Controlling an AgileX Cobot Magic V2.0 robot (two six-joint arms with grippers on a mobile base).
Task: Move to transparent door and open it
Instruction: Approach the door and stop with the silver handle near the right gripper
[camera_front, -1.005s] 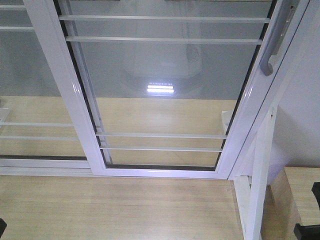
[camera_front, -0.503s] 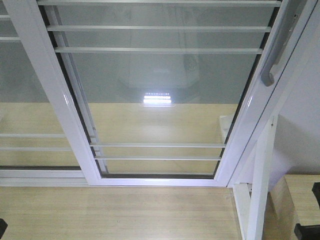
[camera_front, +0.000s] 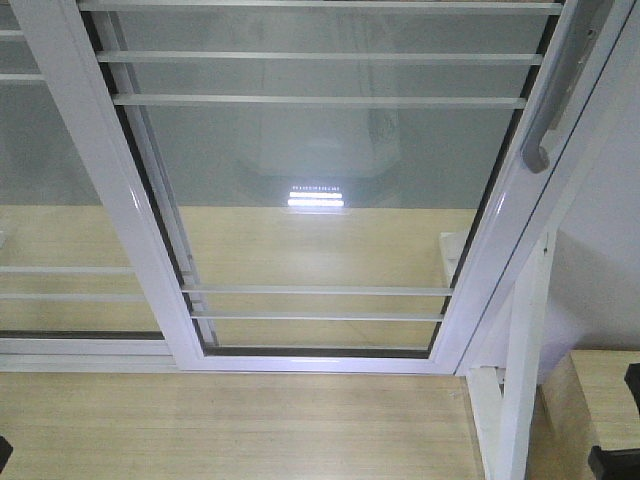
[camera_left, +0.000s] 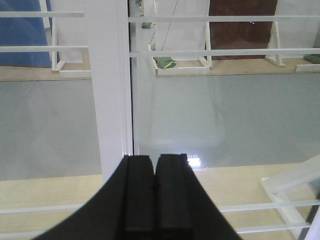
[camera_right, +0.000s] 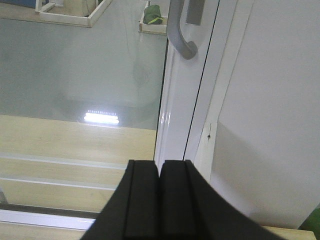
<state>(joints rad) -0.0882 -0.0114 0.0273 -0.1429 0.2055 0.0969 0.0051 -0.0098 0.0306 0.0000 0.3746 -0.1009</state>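
Two barred glass panels are facing me in the front view. The larger share is going to the transparent door (camera_front: 330, 150), which is filling the middle of the picture from 12 o'clock down towards 6. Thin horizontal bars are crossing its glass in pairs, near the top and near the bottom. Its white stile on the 3 o'clock side is lying close against the white jamb (camera_right: 220, 100), with only a thin dark line showing between them in my right wrist view.

Pale wooden floor (camera_front: 230, 420) is spreading below the door at 6 o'clock. The other barred panel (camera_front: 50, 180) is sitting behind the door's left stile at 9 o'clock. A white wall (camera_front: 610, 250) is rising at 3 o'clock, with a white post (camera_front: 520, 360) standing in front of it at 5 o'clock.

The curved grey handle (camera_front: 545, 110) is hanging on the door's right stile at 2 o'clock. From my right wrist it is showing at 12 o'clock, well apart from my fingers.

My left gripper (camera_left: 154, 159) is pointing at the glass with its black pads pressed together and holding nothing. My right gripper (camera_right: 160, 164) is doing the same, pads closed on each other and empty.

A bright strip of reflected light (camera_front: 315, 195) is glowing on the glass at the centre.
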